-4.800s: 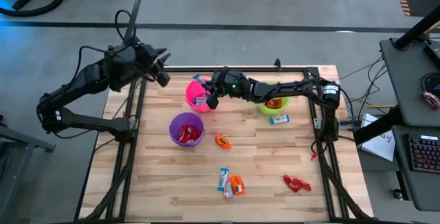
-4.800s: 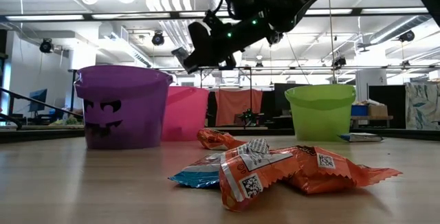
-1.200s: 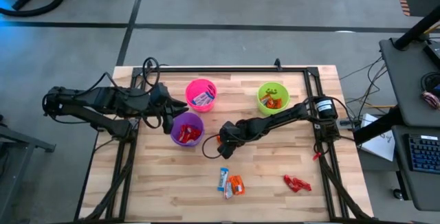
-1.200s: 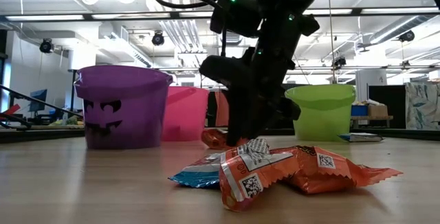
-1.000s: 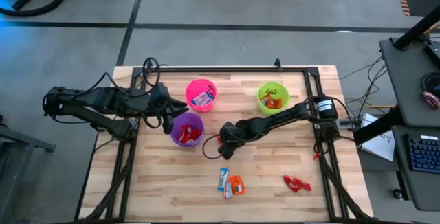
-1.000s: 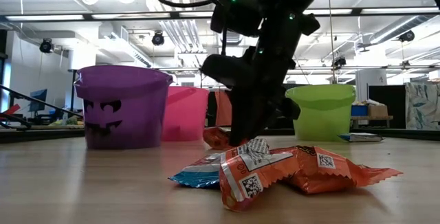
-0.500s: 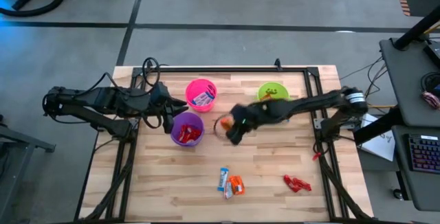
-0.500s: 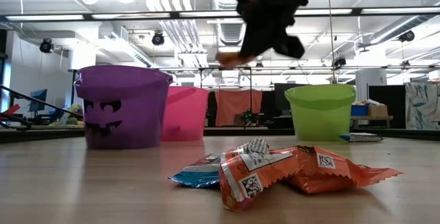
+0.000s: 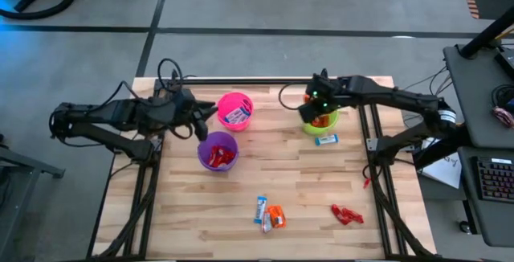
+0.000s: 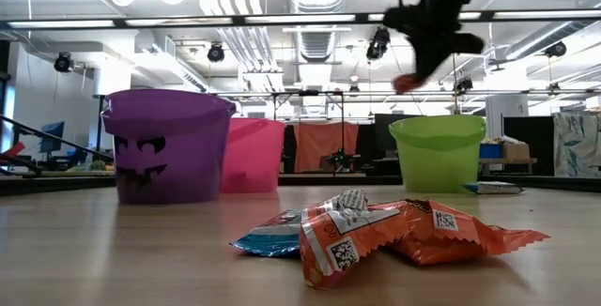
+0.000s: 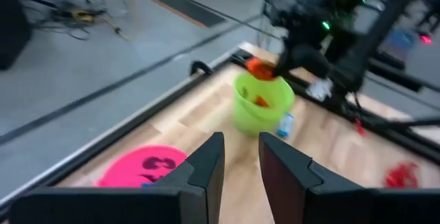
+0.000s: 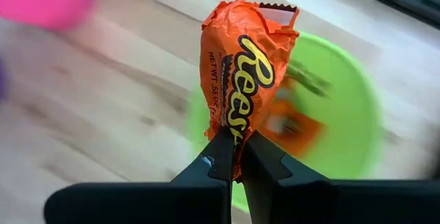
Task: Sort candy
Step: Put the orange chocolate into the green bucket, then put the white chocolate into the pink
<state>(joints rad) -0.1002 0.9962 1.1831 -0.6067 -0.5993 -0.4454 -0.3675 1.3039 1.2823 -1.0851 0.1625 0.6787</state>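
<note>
Three plastic cups are standing on the wooden table [image 9: 305, 182]: a pink cup [image 9: 234, 111] and a green cup [image 9: 319, 115] toward the far edge, and a purple cup [image 9: 217, 150] nearer the middle, just in front of the pink one. The right gripper [image 12: 237, 157] is hovering over the green cup's rim, its fingers clenched on an orange-wrapped candy [image 12: 245, 62] that is hanging clear above the cup's mouth; in the low view the sweet is showing as a small reddish blob above the green rim. More orange pieces are lying inside the green cup, red ones inside the purple cup, and a blue-and-white piece inside the pink cup.

The left gripper [image 11: 239, 157] is waiting near the table's left edge, just beside the pink and purple cups, its fingers parted with a narrow gap and holding nothing.

Loose sweets are still lying on the table: a blue-and-white bar [image 9: 325, 140] just in front of the green cup, a small pile of a blue-and-white bar and an orange packet [image 9: 270, 213] near the front edge, and a red-wrapped candy [image 9: 347, 213] well to the right of that pile. Nothing is standing between the held sweet and the green cup's opening.
</note>
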